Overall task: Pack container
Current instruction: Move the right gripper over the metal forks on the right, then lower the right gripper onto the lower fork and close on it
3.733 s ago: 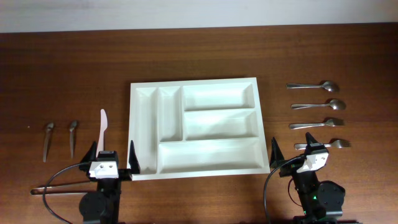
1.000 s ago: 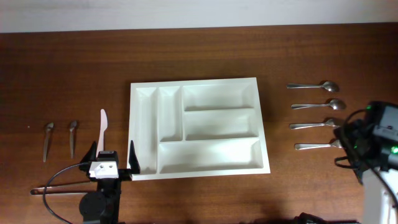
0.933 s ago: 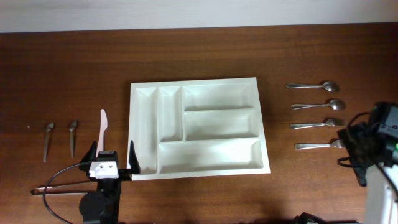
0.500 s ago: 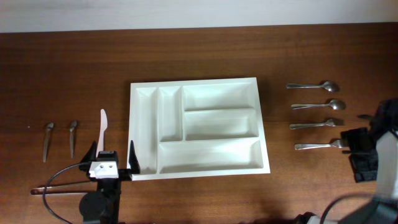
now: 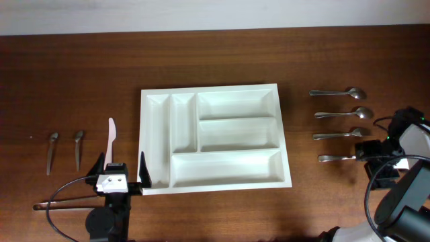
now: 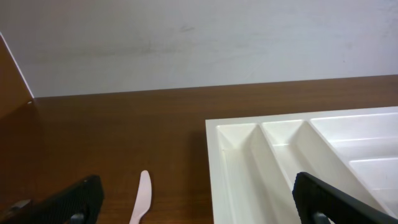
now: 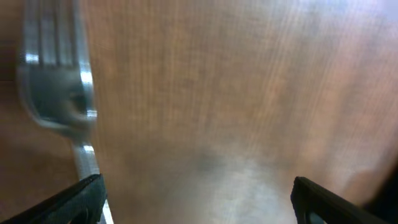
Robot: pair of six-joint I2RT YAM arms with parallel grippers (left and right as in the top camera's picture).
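The container [image 5: 208, 138] is a large white tray with five compartments, lying in the middle of the table; its left slots also show in the left wrist view [image 6: 298, 155]. My left gripper [image 5: 123, 171] stands open at the tray's front left corner, its jaws wide and nothing between them [image 6: 199, 208]. My right gripper [image 5: 377, 161] is open and hangs low over the head of the nearest fork [image 5: 336, 158]. The right wrist view shows that fork [image 7: 56, 81] blurred and close, its neck running down beside the left finger [image 7: 81, 196], with bare wood between the jaws.
Right of the tray lie two spoons [image 5: 336, 92] [image 5: 342, 113] and another fork [image 5: 339, 135]. Left of it lie a pale plastic knife [image 5: 111, 138] and two small spoons [image 5: 52, 151] [image 5: 78, 148]. A thin metal utensil [image 5: 60, 202] lies by the left arm's base.
The right arm left its rest by the tray's front right corner, swung out to the right edge, and has come down over the nearest fork's head. The left arm has not moved.
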